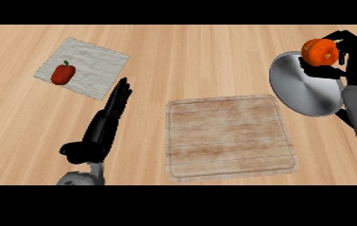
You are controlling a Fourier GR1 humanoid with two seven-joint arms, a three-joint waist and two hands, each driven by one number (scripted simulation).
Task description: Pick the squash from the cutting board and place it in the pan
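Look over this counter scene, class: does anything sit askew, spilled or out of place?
Nothing is spilled or damaged. The pale wooden cutting board sits bare. The robot's right hand holds the round orange squash over the grey metal pan. A red bell pepper lies on a slightly angled light cloth.

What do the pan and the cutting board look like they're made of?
The pan looks like brushed metal: silver-grey with a soft sheen and faint circular streaks. The cutting board looks like pale, matte wood: grain lines and a groove near its rim.
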